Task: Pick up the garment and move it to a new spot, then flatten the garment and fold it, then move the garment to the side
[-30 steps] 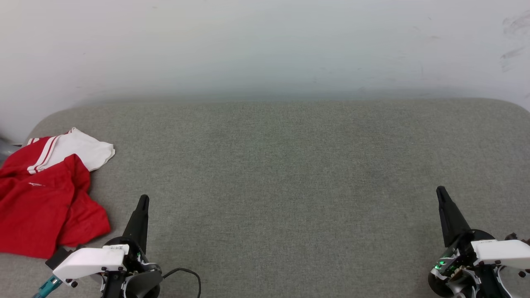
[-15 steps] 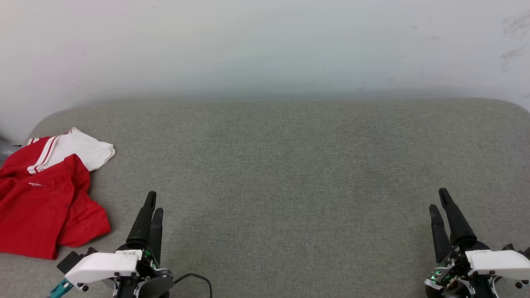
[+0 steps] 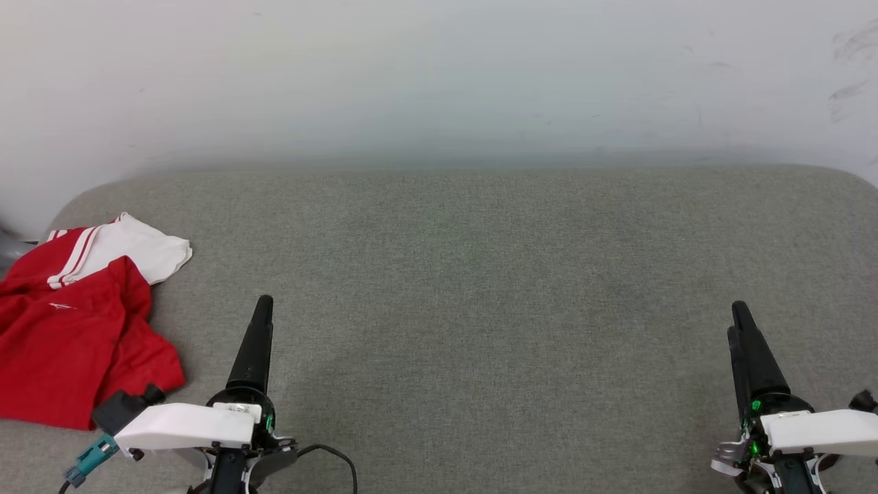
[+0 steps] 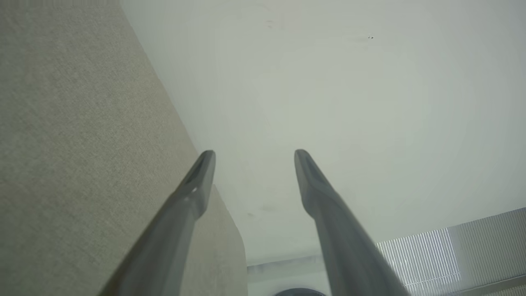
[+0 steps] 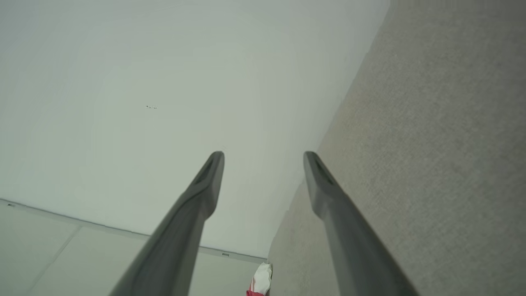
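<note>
Garment (image 3: 68,343) crumpled at left edge of surface (image 3: 480,274), ungrasped; left tool (image 4: 251,158) and right tool (image 5: 263,158) spread wide, empty; pickup seemingly not begun; next likely calls for reaching left, pinching cloth.

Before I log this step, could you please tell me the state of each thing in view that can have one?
garment: crumpled in a heap, neither flattened nor folded, lying at the left end of the padded surface, held by neither gripper.
left gripper: open, empty.
right gripper: open, empty.
</note>
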Motion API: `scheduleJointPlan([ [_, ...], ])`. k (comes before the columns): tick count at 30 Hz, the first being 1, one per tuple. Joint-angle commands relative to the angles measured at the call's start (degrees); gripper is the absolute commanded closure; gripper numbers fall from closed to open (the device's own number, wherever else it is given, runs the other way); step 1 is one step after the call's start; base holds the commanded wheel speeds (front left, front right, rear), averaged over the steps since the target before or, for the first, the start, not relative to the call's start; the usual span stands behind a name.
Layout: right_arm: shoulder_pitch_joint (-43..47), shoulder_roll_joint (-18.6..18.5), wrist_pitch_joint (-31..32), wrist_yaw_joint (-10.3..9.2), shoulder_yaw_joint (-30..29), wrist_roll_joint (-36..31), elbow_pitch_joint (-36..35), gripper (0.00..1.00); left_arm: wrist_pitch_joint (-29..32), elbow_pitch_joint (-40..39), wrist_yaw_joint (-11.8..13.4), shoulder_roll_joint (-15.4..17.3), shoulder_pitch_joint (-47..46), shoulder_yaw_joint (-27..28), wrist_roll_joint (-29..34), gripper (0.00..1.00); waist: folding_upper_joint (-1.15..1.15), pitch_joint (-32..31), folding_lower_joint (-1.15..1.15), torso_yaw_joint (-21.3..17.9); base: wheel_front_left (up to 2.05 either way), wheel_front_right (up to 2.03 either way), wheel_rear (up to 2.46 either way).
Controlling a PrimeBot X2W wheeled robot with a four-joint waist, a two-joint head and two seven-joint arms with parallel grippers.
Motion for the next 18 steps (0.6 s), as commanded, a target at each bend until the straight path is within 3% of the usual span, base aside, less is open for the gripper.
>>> scheduleJointPlan([
  [1,-0.3,-0.3,-0.6,0.0,0.0,-3.3,-1.8,0.0,-0.6,-1.7,0.0,0.1,-0.5,-0.4,2.7,0.0,0.0,0.0,0.0,0.0,0.0,0.0,0.0],
  [18,0.7,-0.1,-2.2,0.0,0.1,-33.2,-7.5,0.0,-4.1,-3.1,0.0,0.5,-0.4,-1.6,30.3,0.0,0.0,0.0,0.0,0.1,0.0,0.0,0.0],
])
